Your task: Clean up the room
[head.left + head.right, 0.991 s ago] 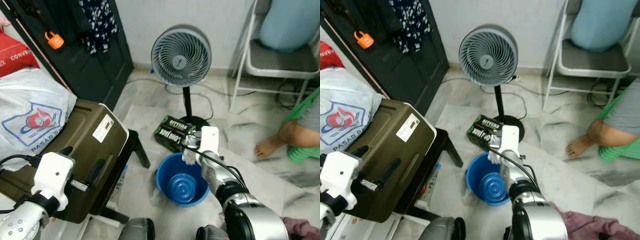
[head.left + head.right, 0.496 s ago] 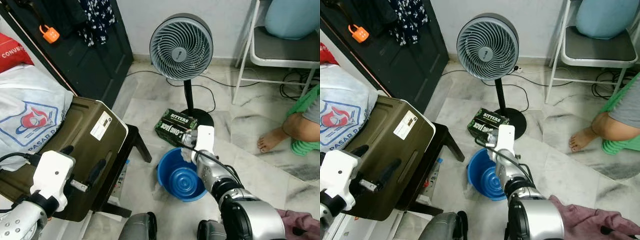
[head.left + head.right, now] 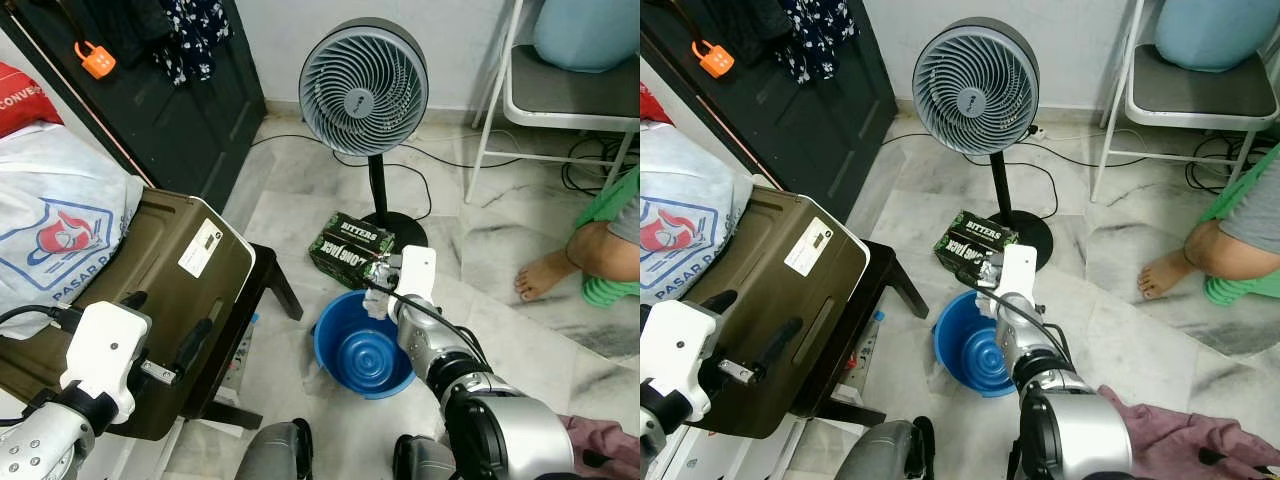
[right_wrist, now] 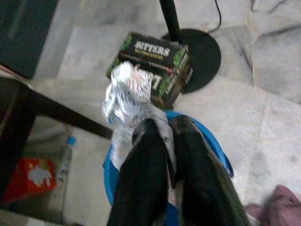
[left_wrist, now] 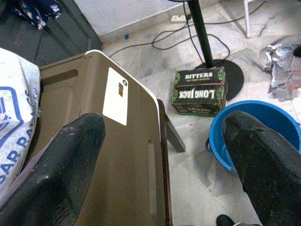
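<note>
My right gripper [image 4: 163, 123] is shut on a crumpled silvery wrapper [image 4: 124, 96]. It holds the wrapper [image 3: 377, 301] just above the far rim of a blue bucket [image 3: 360, 368] standing on the marble floor. The inside of the bucket looks bare. My left gripper [image 5: 164, 155] is open with nothing between its fingers. It hovers low on my left over an olive-green suitcase [image 3: 170, 285].
A green-and-black "Long Jack Bitters" box [image 3: 350, 252] lies beyond the bucket by the base of a standing fan [image 3: 363, 92]. A person's foot [image 3: 545, 278] and a metal chair [image 3: 570, 105] are at the right. A pink cloth [image 3: 600, 455] lies near right. A white bag [image 3: 50, 230] sits at the left.
The head camera has shifted a little. My right gripper stays over the bucket's far rim, still shut on the wrapper. The left arm has not moved.
</note>
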